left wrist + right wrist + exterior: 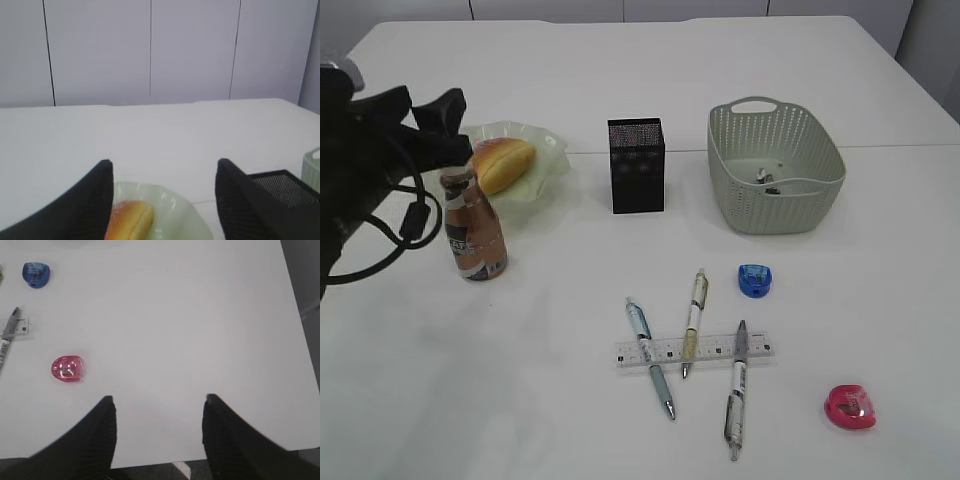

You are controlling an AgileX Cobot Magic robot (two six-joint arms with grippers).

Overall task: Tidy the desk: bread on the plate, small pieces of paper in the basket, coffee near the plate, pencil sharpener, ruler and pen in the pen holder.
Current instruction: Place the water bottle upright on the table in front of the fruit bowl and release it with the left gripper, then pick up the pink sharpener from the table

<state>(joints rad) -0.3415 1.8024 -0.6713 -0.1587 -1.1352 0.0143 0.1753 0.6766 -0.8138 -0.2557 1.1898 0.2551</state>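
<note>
The bread [503, 163] lies on the wavy green plate [548, 152], and the coffee [475, 225] stands just in front of it. My left gripper [428, 108] hangs open and empty above the bottle's left side; in the left wrist view, the gripper [164, 165] frames the bread [130, 222]. The black pen holder [637, 165] stands mid-desk. Small pieces of paper [767, 178] lie in the basket [775, 170]. The ruler [692, 350] lies under three pens [693, 320]. A blue pencil sharpener [755, 280] and a pink one [850, 407] sit at the right. My right gripper [159, 400] is open and empty over the desk's near edge.
The right wrist view shows the pink sharpener [67, 369], the blue one [36, 274] and the ruler's end [22, 326] to the left of my fingers. The left arm's black cable [405, 225] loops down beside the bottle.
</note>
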